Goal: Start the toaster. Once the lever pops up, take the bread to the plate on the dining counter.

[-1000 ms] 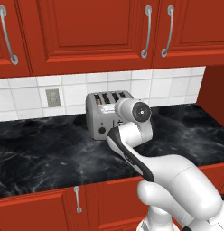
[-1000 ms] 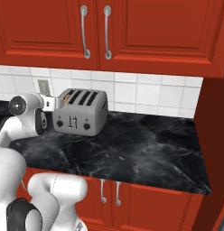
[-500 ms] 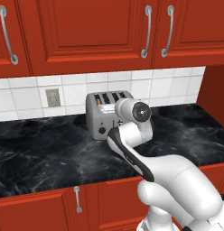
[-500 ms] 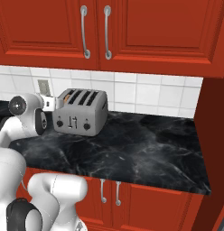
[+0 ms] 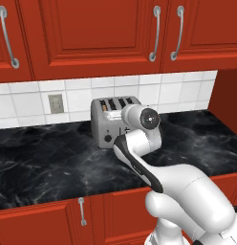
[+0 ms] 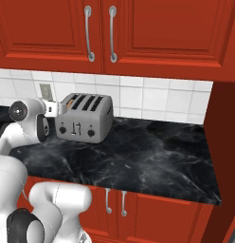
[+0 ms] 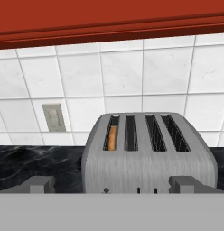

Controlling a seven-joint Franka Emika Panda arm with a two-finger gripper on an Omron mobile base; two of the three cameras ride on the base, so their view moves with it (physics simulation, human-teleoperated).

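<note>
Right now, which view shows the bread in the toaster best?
The hand view: it looks straight into the toaster, with the bread in the leftmost slot. The left base view shows a sliver of bread; so does the right base view.

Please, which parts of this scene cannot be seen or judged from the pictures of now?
- Toaster front, left base view: the arm's white wrist hides the right knob and one slider.
- Toaster front, hand view: the bottom edge cuts it off, so the lever height cannot be judged.
- Bread, hand view: a thin tan edge shows in the leftmost slot; the slot walls hide the rest.
- Gripper, hand view: fingertips apart, their lower parts cut off.
</note>
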